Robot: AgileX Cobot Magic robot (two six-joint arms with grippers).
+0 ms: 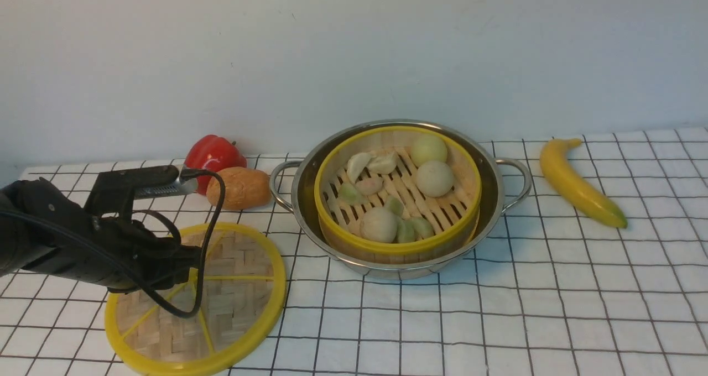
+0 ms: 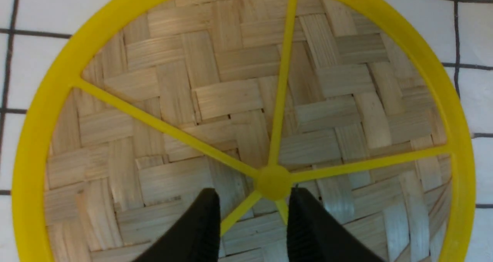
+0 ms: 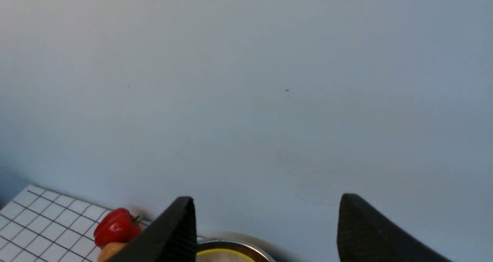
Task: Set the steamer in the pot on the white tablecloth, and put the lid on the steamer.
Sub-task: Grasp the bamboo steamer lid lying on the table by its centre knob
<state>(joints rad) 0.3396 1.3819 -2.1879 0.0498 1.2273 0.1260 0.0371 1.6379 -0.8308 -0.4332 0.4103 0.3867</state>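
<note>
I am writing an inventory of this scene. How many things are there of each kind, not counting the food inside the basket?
Cookware: 3 (pot, steamer, lid)
Loose food: 3 (red pepper, brown roll, banana)
Total: 6

**White tablecloth (image 1: 498,320) covering the worktop, with five things lying on it.**

The lid (image 1: 232,287) lies flat directly beneath the left end effector (image 2: 254,198). The pot (image 1: 489,199) stands to that end effector's right and a little farther forward, apart from the lid. A red pepper (image 1: 213,153) and a brown bread roll (image 1: 239,188) lie close together beyond the end effector, toward the wall. The roll is just beside the pot's near handle. A banana (image 1: 581,185) lies far to the end effector's right, past the pot.
</note>
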